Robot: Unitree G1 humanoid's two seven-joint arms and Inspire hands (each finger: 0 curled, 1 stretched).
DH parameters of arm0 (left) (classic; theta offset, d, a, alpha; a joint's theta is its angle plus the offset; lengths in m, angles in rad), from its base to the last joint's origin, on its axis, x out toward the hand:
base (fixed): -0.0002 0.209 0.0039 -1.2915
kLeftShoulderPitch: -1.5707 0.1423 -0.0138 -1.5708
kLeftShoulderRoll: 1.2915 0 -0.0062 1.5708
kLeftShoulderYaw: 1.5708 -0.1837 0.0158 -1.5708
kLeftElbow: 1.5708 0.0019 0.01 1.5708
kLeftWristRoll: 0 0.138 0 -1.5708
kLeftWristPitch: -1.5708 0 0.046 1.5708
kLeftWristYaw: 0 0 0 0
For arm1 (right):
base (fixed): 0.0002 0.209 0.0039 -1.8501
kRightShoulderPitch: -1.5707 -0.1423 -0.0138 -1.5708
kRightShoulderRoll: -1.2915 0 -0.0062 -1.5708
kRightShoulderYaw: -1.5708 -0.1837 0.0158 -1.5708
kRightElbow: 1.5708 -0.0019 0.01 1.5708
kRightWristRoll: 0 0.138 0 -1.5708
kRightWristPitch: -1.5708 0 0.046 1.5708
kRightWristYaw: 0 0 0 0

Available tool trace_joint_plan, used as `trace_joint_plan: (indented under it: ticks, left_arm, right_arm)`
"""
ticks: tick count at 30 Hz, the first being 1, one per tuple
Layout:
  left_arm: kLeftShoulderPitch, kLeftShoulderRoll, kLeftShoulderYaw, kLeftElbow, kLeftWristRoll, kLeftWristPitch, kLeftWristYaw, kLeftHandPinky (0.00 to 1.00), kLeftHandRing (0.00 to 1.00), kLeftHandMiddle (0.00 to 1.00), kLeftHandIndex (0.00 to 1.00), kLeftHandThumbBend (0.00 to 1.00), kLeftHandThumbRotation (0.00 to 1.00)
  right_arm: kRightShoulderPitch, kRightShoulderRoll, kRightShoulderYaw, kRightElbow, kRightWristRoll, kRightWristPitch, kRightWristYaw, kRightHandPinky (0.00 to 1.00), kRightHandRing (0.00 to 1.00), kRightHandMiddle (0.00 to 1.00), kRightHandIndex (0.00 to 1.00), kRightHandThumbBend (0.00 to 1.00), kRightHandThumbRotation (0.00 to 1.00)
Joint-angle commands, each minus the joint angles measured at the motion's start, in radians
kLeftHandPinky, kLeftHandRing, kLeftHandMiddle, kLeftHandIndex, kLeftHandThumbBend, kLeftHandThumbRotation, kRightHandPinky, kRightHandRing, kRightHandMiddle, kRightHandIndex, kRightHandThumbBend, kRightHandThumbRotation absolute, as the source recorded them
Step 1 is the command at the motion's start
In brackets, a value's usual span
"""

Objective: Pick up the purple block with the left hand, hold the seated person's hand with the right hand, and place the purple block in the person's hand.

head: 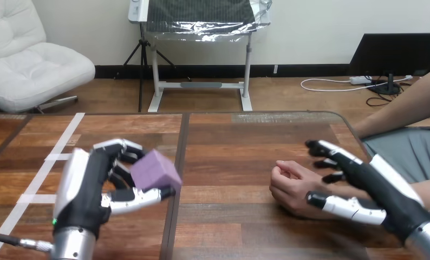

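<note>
Two robot hands: at lower left, the left robot hand [91,187] grips the purple block [155,169] above the tabletop [229,141]. Well to its right lies the person's hand [291,187], loosely curled. The right robot hand [375,181] sits at the wrist [324,190]; it is open and does not grip.

By the table's [234,135] right edge the right hand [383,187] hides the wrist behind the person's hand [291,184], and the left hand [88,184] covers the purple block's [154,169] lower edge.
</note>
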Motion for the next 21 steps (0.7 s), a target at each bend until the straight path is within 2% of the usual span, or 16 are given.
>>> trace_joint_plan:
  ticks: [1, 21]
  left_arm:
    - [-0.061, -0.037, 0.089, -0.303, -0.052, -0.101, 0.009, 0.30, 0.35, 0.40, 0.42, 0.60, 0.00]
    - [-0.016, -0.073, 0.098, -0.354, -0.068, -0.108, -0.019, 0.28, 0.34, 0.39, 0.42, 0.58, 0.00]
  right_arm:
    - [-0.208, -0.059, -0.088, 0.015, -0.006, -0.082, -0.083, 0.79, 0.89, 0.93, 0.93, 0.95, 0.71]
    - [-0.226, -0.088, -0.106, 0.030, 0.001, -0.074, -0.117, 0.81, 0.90, 0.92, 0.92, 0.94, 0.72]
